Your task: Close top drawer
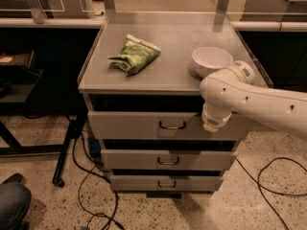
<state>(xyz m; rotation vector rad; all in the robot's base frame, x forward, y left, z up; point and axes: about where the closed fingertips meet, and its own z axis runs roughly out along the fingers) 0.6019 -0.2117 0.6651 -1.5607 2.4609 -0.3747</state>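
Drawer: wide grey metal top drawer (pixel 139 125), slightly out, long axis left-right, front facing camera
Arm: gripper (pixel 211 125) at drawer front; opening cannot be told
Room: speckled floor (pixel 268 210)

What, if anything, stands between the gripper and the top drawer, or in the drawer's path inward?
Nothing visible. The gripper sits at the top drawer front, right of its handle; the dark gap above it shows nothing sticking out.
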